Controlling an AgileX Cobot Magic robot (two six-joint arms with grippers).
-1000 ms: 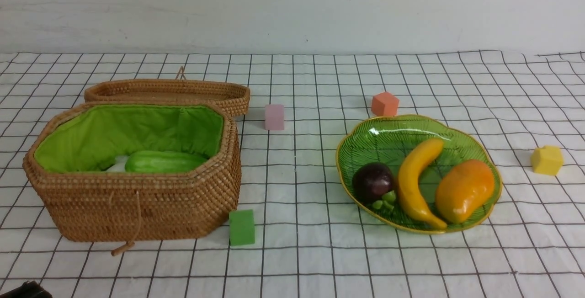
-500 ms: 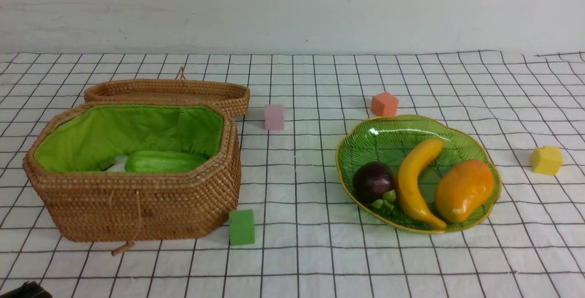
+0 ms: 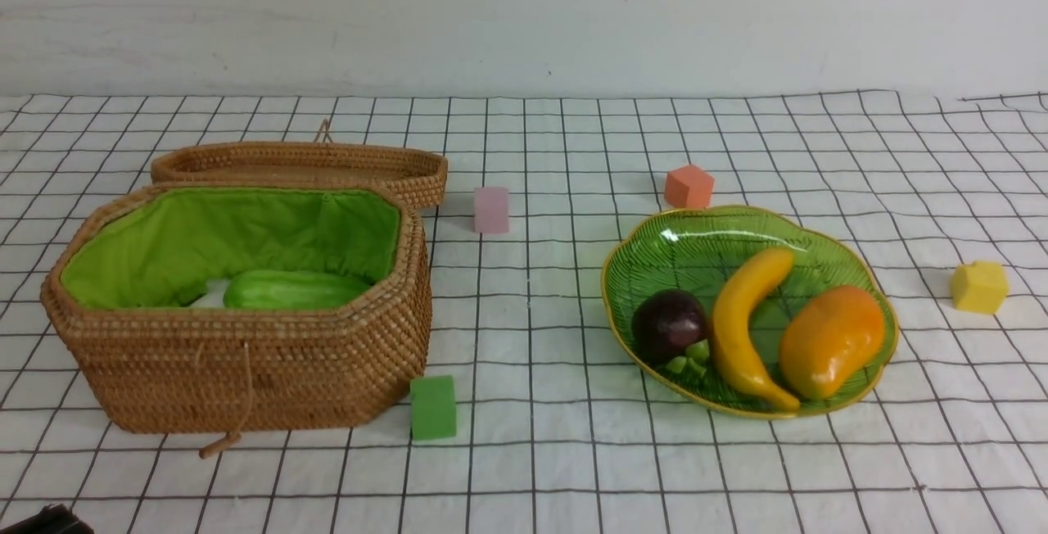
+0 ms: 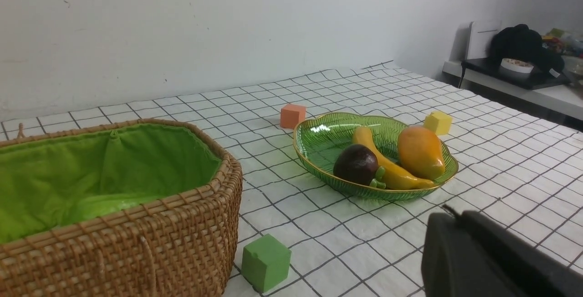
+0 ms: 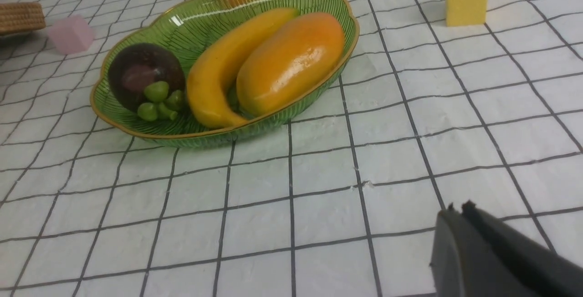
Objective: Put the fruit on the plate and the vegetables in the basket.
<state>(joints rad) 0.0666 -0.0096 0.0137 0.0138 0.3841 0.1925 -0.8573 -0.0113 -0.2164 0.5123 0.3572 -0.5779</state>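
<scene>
Plate [image 3: 696, 239]: green ribbed glass, gold rim, at 3 o'clock | mangosteen [image 3: 667, 323], banana [image 3: 741, 325], mango [image 3: 831, 340] side by side on plate, banana touching mango | Basket [image 3: 246, 370]: brown wicker, green lining, lid open, at 9 o'clock | light-green gourd [image 3: 291, 290] lying inside; white vegetable [image 3: 211, 295] partly hidden beside it.

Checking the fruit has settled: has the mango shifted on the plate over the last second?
No. The mango lies in the same spot against the plate rim, beside the banana.
</scene>
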